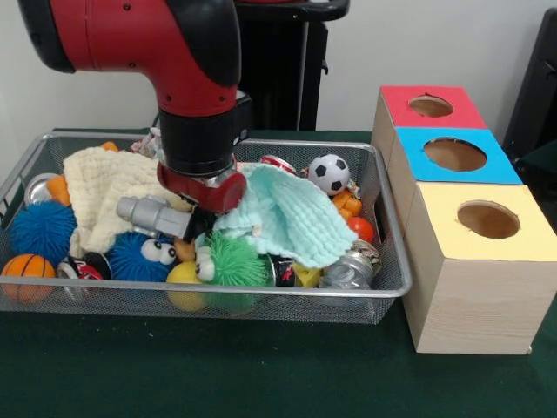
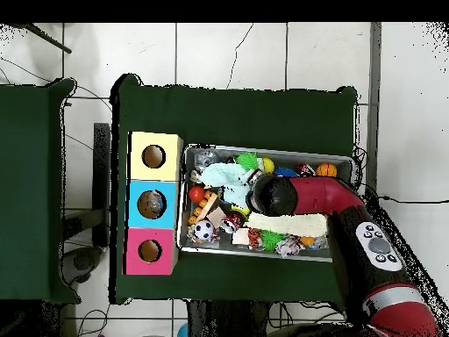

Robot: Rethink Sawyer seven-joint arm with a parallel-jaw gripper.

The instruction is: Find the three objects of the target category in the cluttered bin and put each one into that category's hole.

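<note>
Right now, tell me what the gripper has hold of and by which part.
It cannot be told. The gripper is down in the bin against the mint green cloth, its tips hidden among the clutter, so no hold shows.

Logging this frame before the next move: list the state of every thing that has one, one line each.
bin: full, cluttered with toys and cloths.
arm: lowered into the bin's middle.
pincer: down in the clutter, fingers hidden.
mint cloth: crumpled, draped over items.
cream cloth: bunched, lying on the pile.
blue-topped box's hole: open, something greyish seen in it.
red-topped box's hole: open.
yellow-topped box's hole: open.
</note>
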